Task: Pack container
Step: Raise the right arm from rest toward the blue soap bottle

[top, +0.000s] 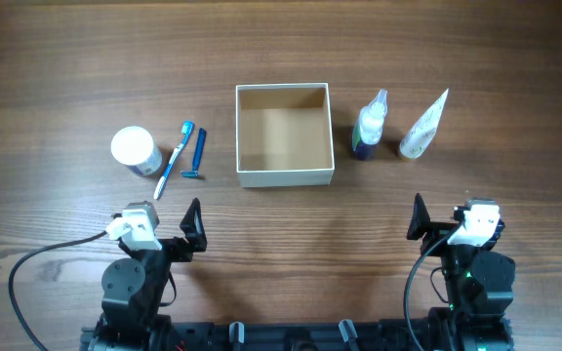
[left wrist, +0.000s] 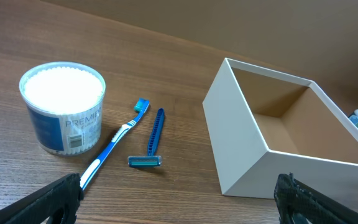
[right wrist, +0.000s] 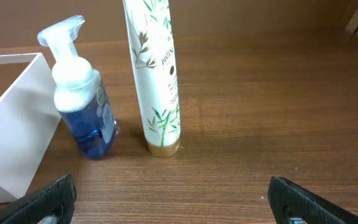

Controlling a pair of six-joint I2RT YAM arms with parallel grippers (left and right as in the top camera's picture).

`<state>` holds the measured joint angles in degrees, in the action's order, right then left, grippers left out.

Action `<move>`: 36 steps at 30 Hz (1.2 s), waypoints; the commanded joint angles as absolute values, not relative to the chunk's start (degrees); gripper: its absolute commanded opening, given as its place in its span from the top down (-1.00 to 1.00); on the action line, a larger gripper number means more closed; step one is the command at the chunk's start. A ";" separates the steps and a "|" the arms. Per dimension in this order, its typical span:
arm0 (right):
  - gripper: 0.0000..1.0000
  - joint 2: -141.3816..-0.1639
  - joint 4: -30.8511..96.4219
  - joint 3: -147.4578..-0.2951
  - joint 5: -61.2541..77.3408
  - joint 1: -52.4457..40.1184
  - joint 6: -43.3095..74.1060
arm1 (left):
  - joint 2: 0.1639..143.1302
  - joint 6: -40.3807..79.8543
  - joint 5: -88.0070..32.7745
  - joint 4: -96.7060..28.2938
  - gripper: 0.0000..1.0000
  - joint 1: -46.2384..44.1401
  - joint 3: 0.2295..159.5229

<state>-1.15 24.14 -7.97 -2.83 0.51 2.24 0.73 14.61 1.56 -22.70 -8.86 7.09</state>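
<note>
Looking down, the overhead camera alone takes in the whole layout: the container sits at mid-table, beyond both arms, with toiletries on either side of it. It is a square, shallow cardboard box, white on the outer walls and tan inside, with no lid.

To its left lie a round tub, a toothbrush and a razor. To its right are a pump bottle and a tube.

The left wrist view adds detail unreadable from above. The tub is clear plastic with a blue printed label and a white top. The toothbrush is blue and white, and the slim blue razor lies just beside it, apart. The box wall looks smooth and matte.

The right wrist view shows only a white corner of the box. The bottle is clear, holds blue liquid and has a white pump. The tube stands upright on a gold cap, leaf-printed.

The left gripper and right gripper each have jaws spread wide, holding nothing, over bare wood-grain table.
</note>
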 commanded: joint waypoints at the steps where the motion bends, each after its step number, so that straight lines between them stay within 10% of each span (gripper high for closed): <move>1: -1.00 -0.43 23.81 -7.90 -2.50 0.23 1.63 | 0.32 13.89 1.08 -22.48 -1.00 -8.47 6.76; 23: -0.99 -0.43 23.33 -7.90 -2.48 0.23 2.44 | 0.32 13.89 1.08 -22.50 -0.99 -8.47 6.76; 36: -0.99 -0.43 4.34 -7.92 19.51 0.23 61.41 | 0.32 13.89 1.08 -22.48 -0.99 -8.47 6.76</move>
